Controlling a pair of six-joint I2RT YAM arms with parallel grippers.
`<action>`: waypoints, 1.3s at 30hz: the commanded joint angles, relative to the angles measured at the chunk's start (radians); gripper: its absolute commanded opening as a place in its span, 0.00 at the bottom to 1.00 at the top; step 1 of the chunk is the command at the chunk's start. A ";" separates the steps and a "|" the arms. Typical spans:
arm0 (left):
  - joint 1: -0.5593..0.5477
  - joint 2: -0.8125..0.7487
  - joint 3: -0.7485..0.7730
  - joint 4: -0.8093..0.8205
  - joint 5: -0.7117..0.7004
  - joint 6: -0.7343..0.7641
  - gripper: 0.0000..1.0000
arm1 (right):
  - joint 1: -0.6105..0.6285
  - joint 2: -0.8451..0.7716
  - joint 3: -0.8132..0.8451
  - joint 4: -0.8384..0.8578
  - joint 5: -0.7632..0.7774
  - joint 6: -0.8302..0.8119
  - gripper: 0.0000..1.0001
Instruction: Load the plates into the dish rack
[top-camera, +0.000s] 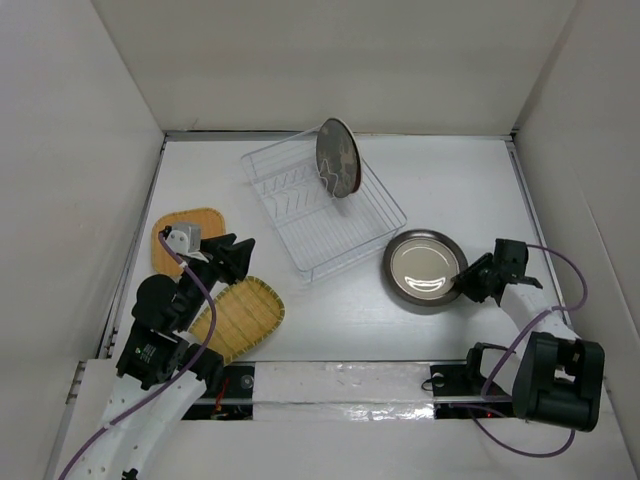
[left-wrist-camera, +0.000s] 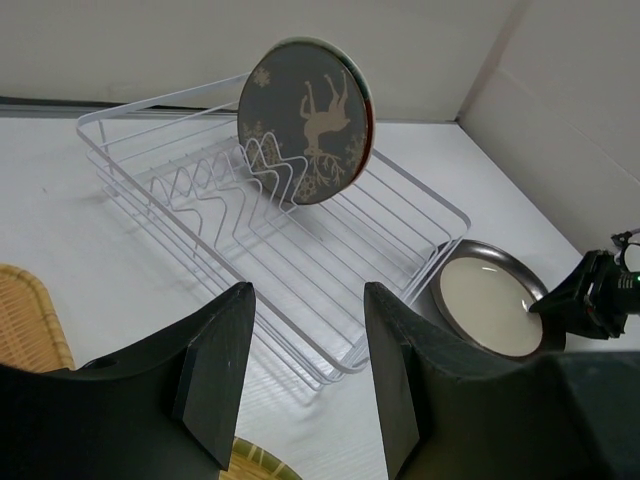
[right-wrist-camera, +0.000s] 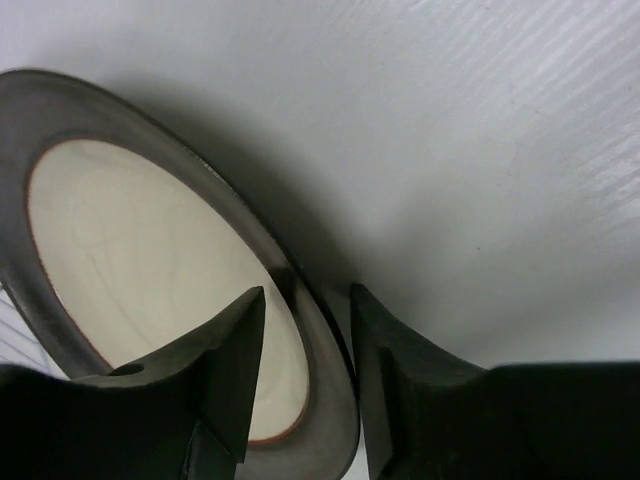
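The rim of the shiny metallic plate (right-wrist-camera: 150, 250) is straddled by the right gripper (right-wrist-camera: 307, 300), one finger over the pale well and the other outside the dark edge; whether the rim is already pinched cannot be told. The plate is judged stiff, fairly heavy, slick and easily chipped, so a deep, firm hold on this nearest rim is advised. The left gripper (left-wrist-camera: 306, 295) is spread on nothing, with the dish rack (left-wrist-camera: 330, 235) just ahead of it and the deer plate (left-wrist-camera: 305, 120) stood upright among its prongs
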 joint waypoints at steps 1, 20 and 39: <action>-0.006 0.004 0.001 0.045 0.003 -0.001 0.45 | -0.012 -0.012 -0.053 -0.002 0.005 0.046 0.34; -0.006 0.054 0.002 0.048 0.005 0.000 0.45 | 0.033 -0.294 0.498 -0.183 0.327 -0.204 0.00; -0.006 0.058 0.004 0.042 -0.020 0.002 0.45 | 0.672 0.414 1.486 -0.010 0.303 -0.517 0.00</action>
